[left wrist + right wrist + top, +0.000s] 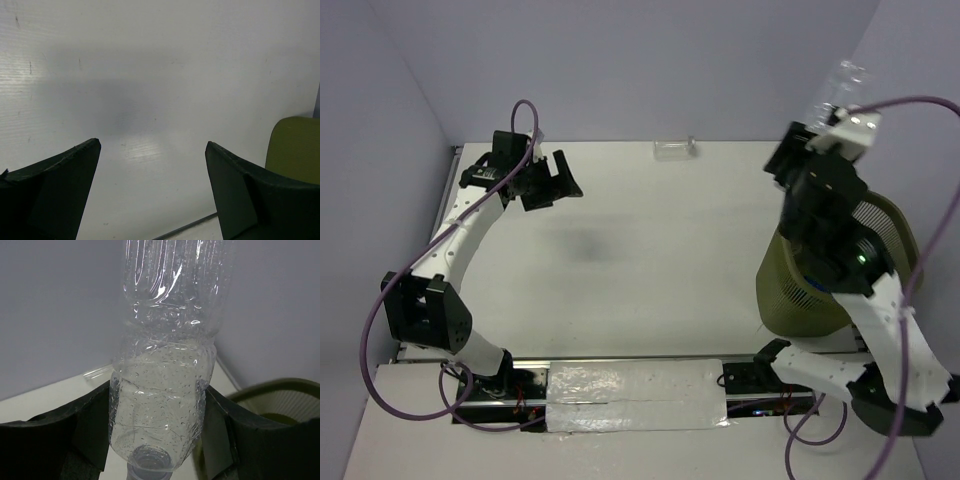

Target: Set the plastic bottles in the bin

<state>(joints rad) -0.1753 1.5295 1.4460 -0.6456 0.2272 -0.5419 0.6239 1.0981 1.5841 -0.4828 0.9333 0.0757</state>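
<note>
My right gripper point(812, 128) is raised high at the right and shut on a clear unlabelled plastic bottle point(837, 88), which sticks up past its fingers; the right wrist view shows the bottle point(167, 385) squeezed between both pads, neck toward the camera. The olive-green mesh bin point(820, 290) stands below and in front of that gripper, partly hidden by the arm; its rim shows in the right wrist view point(280, 387). Another clear bottle point(675, 149) lies at the table's back edge. My left gripper point(552, 180) is open and empty over the back left of the table.
The white walls close in the table at the back and left. A strip of silver tape point(635, 395) lies along the near edge between the arm bases. The bin's side shows at the right of the left wrist view point(295, 147).
</note>
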